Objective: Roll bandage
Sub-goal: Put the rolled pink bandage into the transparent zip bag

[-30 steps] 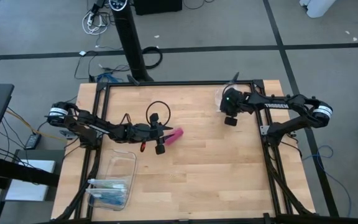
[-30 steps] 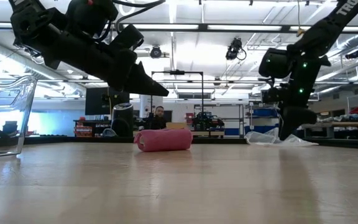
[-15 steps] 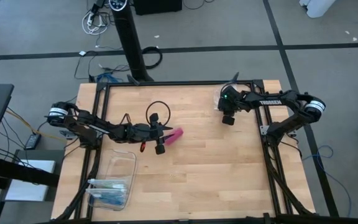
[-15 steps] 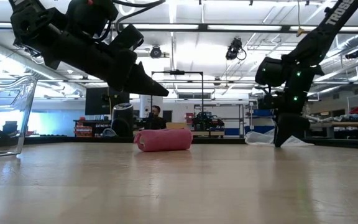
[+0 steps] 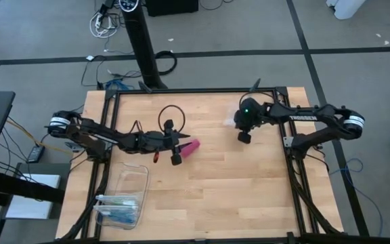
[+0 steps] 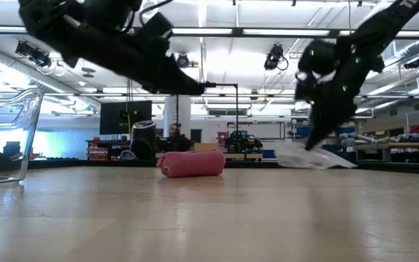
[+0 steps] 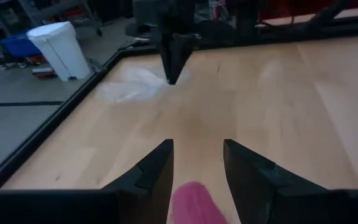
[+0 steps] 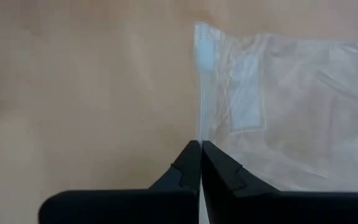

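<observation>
Just ahead of my spread, empty left claw (image 7: 197, 168): the bandage (image 5: 191, 148), rolled.
Right claw (image 8: 201, 163), pinched on the plastic bag (image 8: 278, 106), sits well apart.

Robotics lab: ceiling strip lights (image 6: 217, 30), equipment racks (image 6: 249, 138), floor cables (image 5: 103, 24).

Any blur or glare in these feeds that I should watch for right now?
Low view: both arms smear with motion, bright ceiling lights behind them; the bandage stays sharp. Left wrist view: the bandage blurs close to the lens. Right wrist view: the clear bag looks soft, washed pale. High view: evenly lit, no glare.
</observation>
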